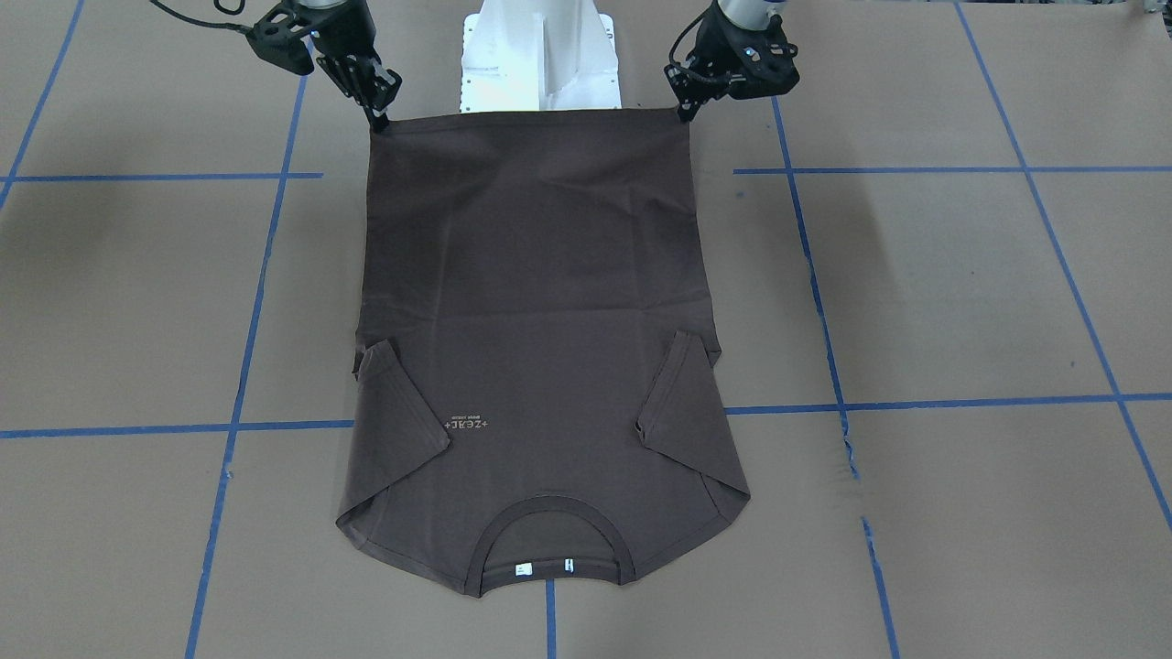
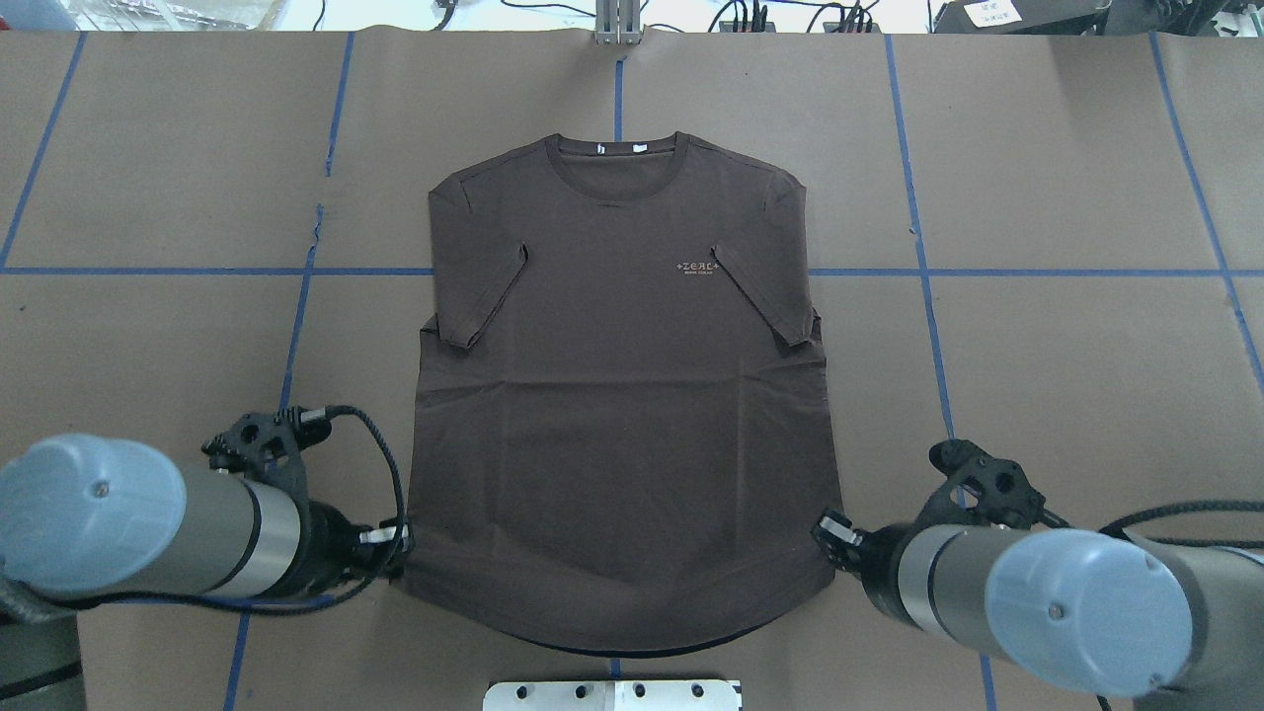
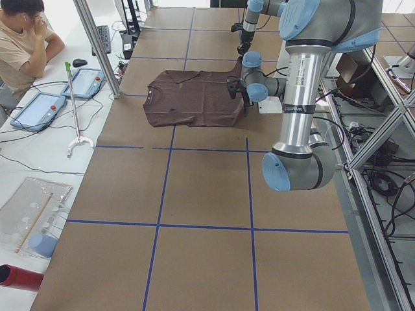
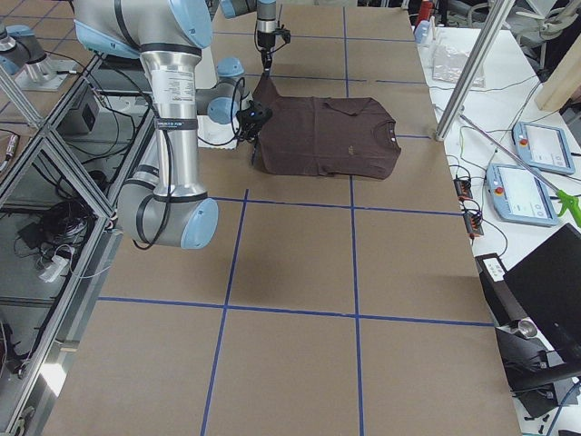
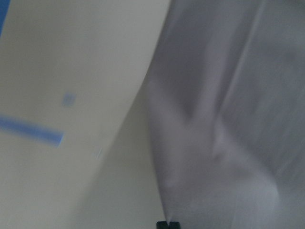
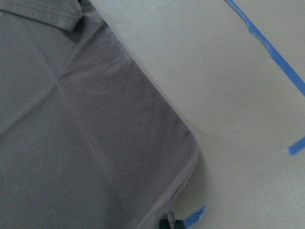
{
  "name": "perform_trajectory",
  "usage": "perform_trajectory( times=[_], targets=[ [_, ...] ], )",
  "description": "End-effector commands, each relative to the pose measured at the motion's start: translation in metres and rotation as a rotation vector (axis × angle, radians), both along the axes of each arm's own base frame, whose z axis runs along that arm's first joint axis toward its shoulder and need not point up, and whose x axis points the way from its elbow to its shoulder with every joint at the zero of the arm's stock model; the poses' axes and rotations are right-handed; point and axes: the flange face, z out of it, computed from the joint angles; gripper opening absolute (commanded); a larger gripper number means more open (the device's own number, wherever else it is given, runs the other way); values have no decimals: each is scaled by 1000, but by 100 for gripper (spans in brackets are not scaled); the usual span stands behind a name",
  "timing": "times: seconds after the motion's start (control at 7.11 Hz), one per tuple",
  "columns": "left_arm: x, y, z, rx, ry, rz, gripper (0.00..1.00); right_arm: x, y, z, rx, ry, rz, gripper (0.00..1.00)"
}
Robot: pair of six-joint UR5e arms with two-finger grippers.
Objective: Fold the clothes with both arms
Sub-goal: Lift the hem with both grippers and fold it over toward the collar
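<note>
T-shirt (image 1: 540, 348): hem end lifted off the worktop (image 1: 961, 293), front up, sleeves folded inward, collar farthest from the robot.
Left pincer (image 1: 685, 112): tilted down, clamped on one hem corner.
Right pincer (image 1: 378, 119): tilted down, clamped on the opposite hem corner.

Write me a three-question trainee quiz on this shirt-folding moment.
1. True or false: the sleeves of the T-shirt are folded in over its front.
2. The jaws of the left arm and right arm grip which part? A collar; B hem corners; C shoulder seams.
3. Fill in: the chest lettering lies on the side of the robot's ____ arm.
Key: 1 true; 2 B; 3 right.
</note>
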Motion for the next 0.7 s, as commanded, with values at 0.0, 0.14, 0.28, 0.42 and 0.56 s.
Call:
perform_trajectory(
  times=[0.0,0.14,0.28,0.42,0.56],
  targets=[
    [7,-118,-6,80,-42,-138,0,-6,-105,-19,90,48,43,0],
    [-11,-165,11,137,-96,-167,0,-6,-162,-14,128,108,51,0],
    [-21,-218,21,168,-147,-202,0,3,-210,-9,157,156,68,0],
    [-10,-260,20,186,-152,-228,0,-4,-246,-2,188,200,55,0],
    [-27,-286,18,225,-140,-298,0,1,-287,2,189,231,82,0]
  ],
)
